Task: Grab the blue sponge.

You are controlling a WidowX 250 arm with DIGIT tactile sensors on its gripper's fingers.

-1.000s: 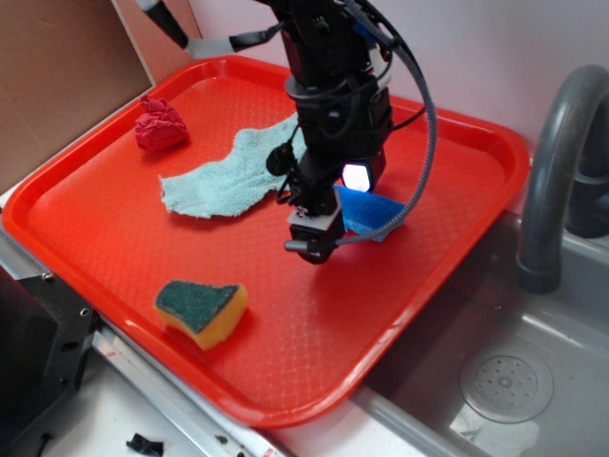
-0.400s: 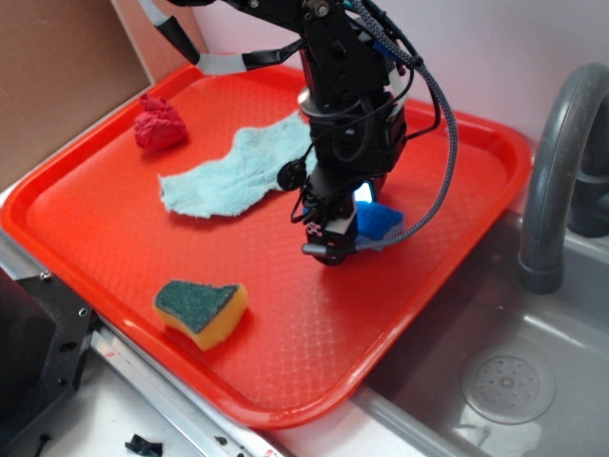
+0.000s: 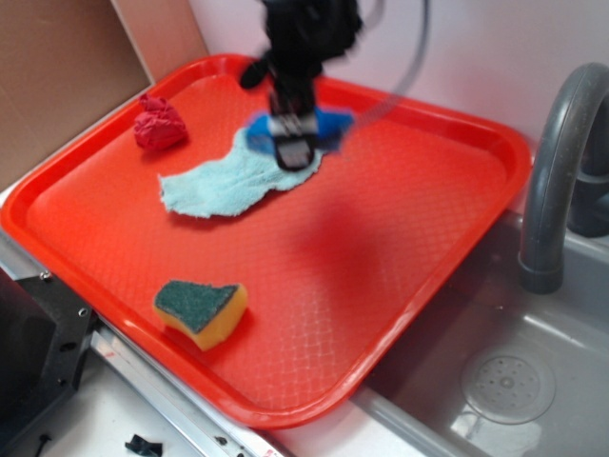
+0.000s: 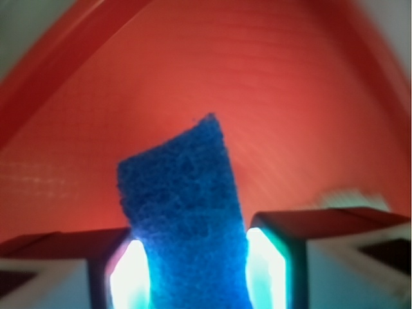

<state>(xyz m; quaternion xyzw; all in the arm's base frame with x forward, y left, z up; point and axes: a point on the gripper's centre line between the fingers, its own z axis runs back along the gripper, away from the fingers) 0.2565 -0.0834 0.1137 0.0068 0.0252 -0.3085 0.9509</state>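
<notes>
— Since the gripper (image 4: 187,270) has its 2 pads clamped on the blue sponge (image 4: 183,232), where does the sponge sit?
— Pinched between them, long axis pointing away, lifted above the red tray (image 3: 400,248) near the teal cloth (image 3: 224,181).

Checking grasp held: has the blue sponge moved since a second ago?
Yes. The blue sponge, clamped in the gripper, went up and toward the tray's far-left side; it is now over the teal cloth.

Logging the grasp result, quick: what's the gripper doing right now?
Gripper: closed on the blue sponge, which is lifted off the tray.
</notes>
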